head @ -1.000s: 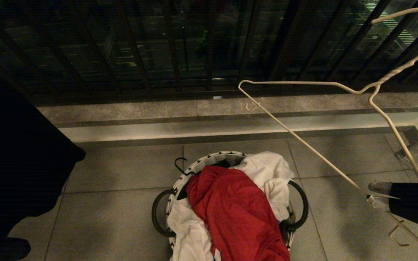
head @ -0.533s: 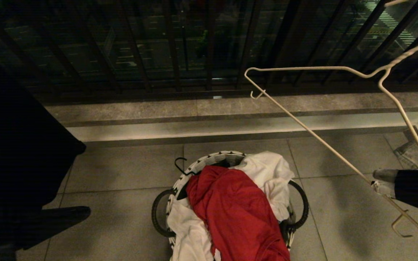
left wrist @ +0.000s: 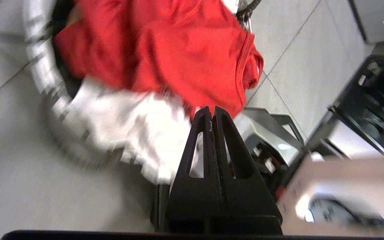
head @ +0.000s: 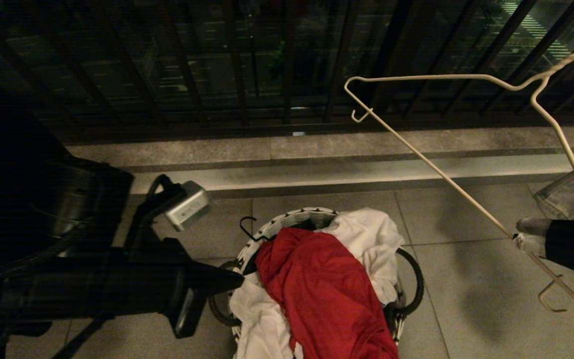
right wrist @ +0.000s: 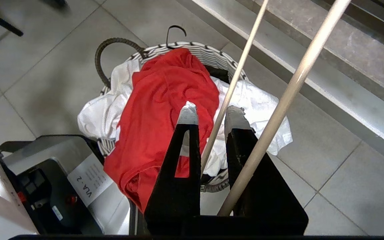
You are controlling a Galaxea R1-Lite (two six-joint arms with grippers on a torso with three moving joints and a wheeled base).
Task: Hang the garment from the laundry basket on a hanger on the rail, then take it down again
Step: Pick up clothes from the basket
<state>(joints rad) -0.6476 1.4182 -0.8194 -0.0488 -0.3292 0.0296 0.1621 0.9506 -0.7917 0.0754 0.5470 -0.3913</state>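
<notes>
The red garment (head: 322, 294) lies crumpled on top of the laundry basket (head: 292, 217), draped over its near rim. My left gripper (head: 239, 281) is shut and empty, its tip at the basket's left side just short of the red cloth. In the left wrist view that gripper (left wrist: 212, 111) points at the garment's (left wrist: 185, 50) hem. My right gripper (head: 521, 239) is at the right, shut on the lower bar of the cream wire hanger (head: 436, 172), which it holds tilted in the air. In the right wrist view the wire (right wrist: 288, 90) runs between the fingers of this gripper (right wrist: 208, 115). The rail is out of view.
A white T-shirt (head: 366, 239) lies under the red one. A black hook (head: 247, 224) sticks up at the basket's far rim. Beyond it run a stone ledge (head: 317, 149) and dark balcony bars (head: 237, 75). My own base (right wrist: 45, 176) stands close by the near side of the basket.
My left arm has swung into the head view from the left, bringing its shut gripper to the basket's left side. My right gripper has lifted the hanger a little.
</notes>
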